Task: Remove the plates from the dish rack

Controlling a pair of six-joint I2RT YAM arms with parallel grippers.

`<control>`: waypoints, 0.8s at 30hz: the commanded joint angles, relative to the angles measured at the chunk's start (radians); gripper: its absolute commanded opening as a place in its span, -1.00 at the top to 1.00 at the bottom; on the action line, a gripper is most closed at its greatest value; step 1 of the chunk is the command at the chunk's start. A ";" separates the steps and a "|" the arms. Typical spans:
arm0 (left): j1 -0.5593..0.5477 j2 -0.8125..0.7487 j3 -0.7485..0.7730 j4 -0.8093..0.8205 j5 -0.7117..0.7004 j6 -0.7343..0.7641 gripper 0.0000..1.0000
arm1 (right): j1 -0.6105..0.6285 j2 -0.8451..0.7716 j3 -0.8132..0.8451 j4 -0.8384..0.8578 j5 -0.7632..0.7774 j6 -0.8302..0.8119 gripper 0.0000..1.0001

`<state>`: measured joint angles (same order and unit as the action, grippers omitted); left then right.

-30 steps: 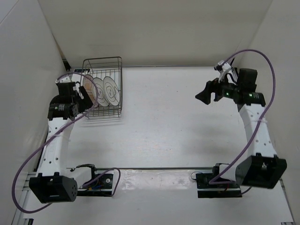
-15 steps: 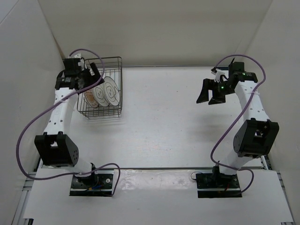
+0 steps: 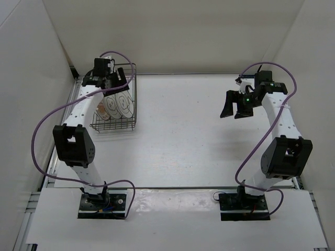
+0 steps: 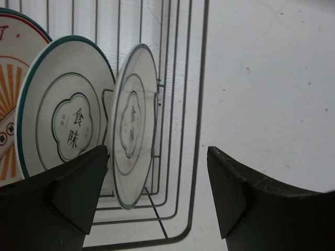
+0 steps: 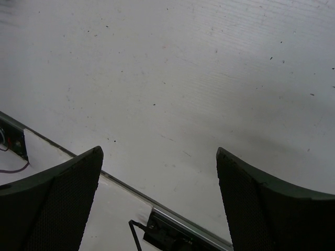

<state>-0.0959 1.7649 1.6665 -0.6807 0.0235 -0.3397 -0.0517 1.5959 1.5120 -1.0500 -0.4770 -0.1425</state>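
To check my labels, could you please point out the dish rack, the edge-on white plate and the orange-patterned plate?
dish rack [image 3: 114, 127], top external view, near wall.
edge-on white plate [image 4: 131, 130], left wrist view, centre mark.
orange-patterned plate [image 4: 8, 94], left wrist view, striped centre.

Setting: robotics lab test cell, not a domestic room. Evidence: bare white tabletop [image 3: 199, 136] boxed in on three sides by plain white panel walls [image 3: 172, 31]. White-and-black jointed left arm [image 3: 81, 110] and right arm [image 3: 280, 125] are bolted to black base plates [image 3: 118, 209]. Loose purple cables [image 3: 33, 141] loop off the arms. A metal rail [image 3: 172, 187] runs along the near edge. Sole household items: dark wire dish rack [image 3: 116, 99] with plates, far left corner.
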 commanded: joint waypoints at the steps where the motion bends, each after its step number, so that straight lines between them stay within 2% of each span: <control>1: -0.007 0.014 0.050 0.001 -0.072 0.037 -0.72 | 0.003 -0.031 -0.012 -0.001 -0.031 -0.032 -0.80; 7: -0.042 0.067 0.073 0.041 -0.200 0.114 -0.50 | 0.004 -0.014 0.007 0.005 -0.040 -0.051 -0.80; 11: -0.051 0.093 0.093 0.047 -0.208 0.136 -0.40 | 0.001 -0.007 0.014 0.005 -0.041 -0.061 -0.80; 17: -0.065 0.128 0.111 0.044 -0.234 0.178 0.10 | 0.003 0.009 0.019 0.004 -0.035 -0.066 -0.80; 24: -0.090 0.130 0.101 0.060 -0.300 0.238 0.34 | 0.004 0.035 0.040 0.005 -0.038 -0.065 -0.80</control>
<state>-0.1669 1.9076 1.7432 -0.6468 -0.2382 -0.1444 -0.0502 1.6173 1.5093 -1.0477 -0.4995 -0.1925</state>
